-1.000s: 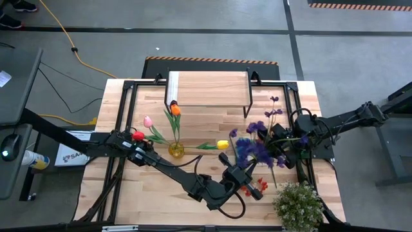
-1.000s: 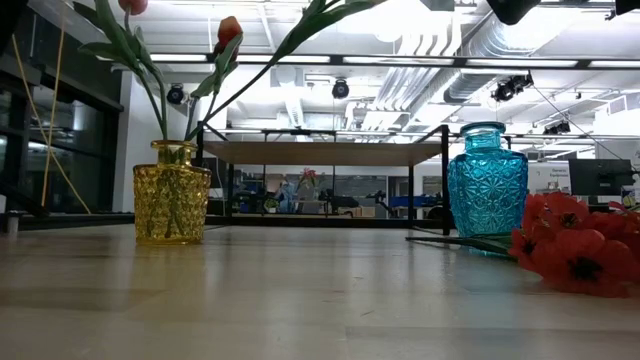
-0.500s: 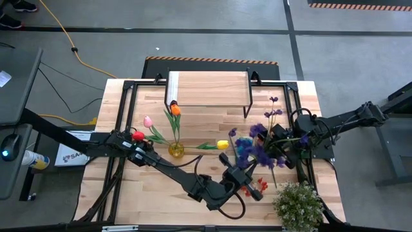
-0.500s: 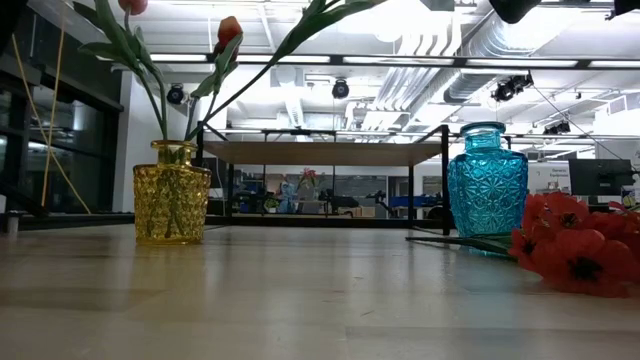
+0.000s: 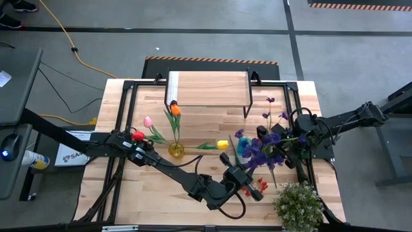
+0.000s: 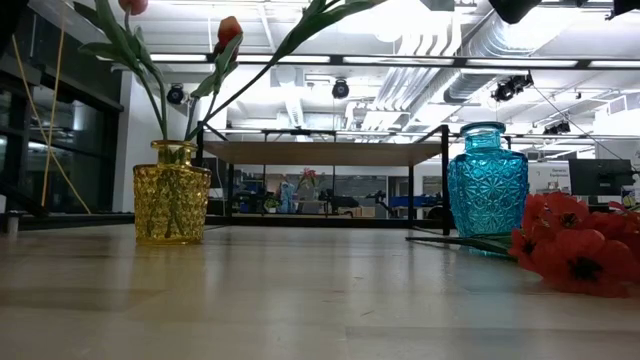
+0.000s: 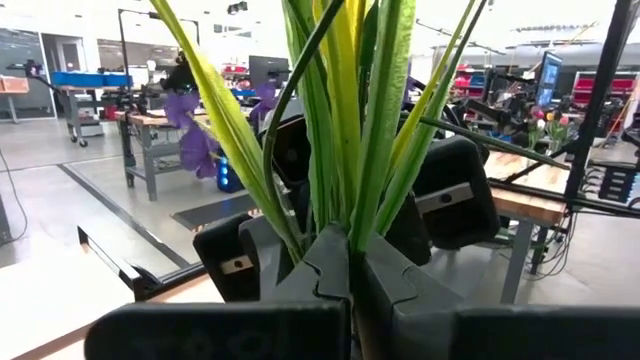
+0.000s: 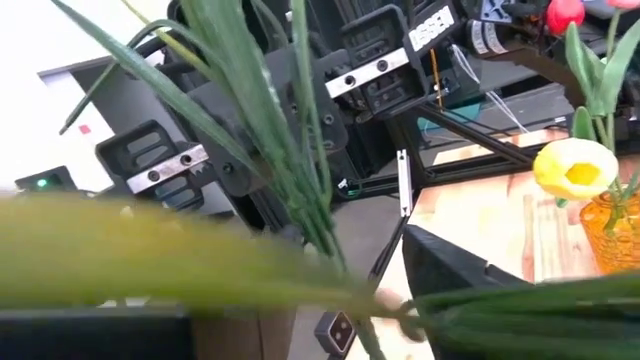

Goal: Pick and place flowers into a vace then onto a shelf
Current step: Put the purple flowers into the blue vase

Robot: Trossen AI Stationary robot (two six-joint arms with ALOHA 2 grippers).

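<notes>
My left gripper point(image 5: 241, 173) reaches across the table's near middle and is shut on a bunch of purple sprays point(image 5: 261, 149) with long green stems. The blooms fan out toward the far right, over my right gripper point(image 5: 283, 145), which faces the bunch. A blue glass vase point(image 6: 487, 180) stands just beside the bunch point(image 5: 243, 147). A yellow vase point(image 5: 176, 149) stands on its base left of centre and holds pink, red, orange and yellow tulips. Red sprays point(image 6: 575, 245) lie on the table near the left gripper. The shelf point(image 5: 207, 88) stands at the far edge. My left gripper pinches the purple sprays' green stems and leaves near their lower ends point(image 7: 345, 235) between its two shut fingers point(image 7: 325, 270). The stems run on from the fingers, along them, toward the right arm. The bunch is lifted clear of the table.
A bushy potted plant point(image 5: 298, 205) stands at the near right corner. Black frame rails run along the table's left and right sides. A loose green stem point(image 6: 450, 240) lies on the table in front of the blue vase. Bare wood lies between the two vases.
The purple blooms have swung toward the table's right edge, uncovering the blue vase's mouth in the high view. The left gripper has stayed about where it was.
</notes>
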